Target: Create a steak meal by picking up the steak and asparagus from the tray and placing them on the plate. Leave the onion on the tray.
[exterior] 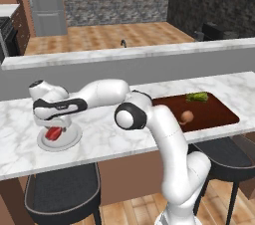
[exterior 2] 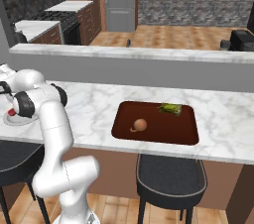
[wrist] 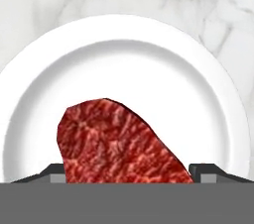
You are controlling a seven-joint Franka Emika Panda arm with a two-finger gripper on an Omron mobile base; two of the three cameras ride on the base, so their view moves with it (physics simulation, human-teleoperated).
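Here the fingers [wrist: 127, 172] stood wide apart, one on either side of the steak [wrist: 119, 143], which lay on the plate [wrist: 208, 94] beneath them. That red, pink-marbled slab looked soft and probably slick, best pinched across its narrow width. Well away from the plate, on the tray [exterior: 219, 114], lay the asparagus [exterior: 197, 97], a light, likely brittle yellowish-green bundle, beyond the tan onion [exterior: 187, 116].
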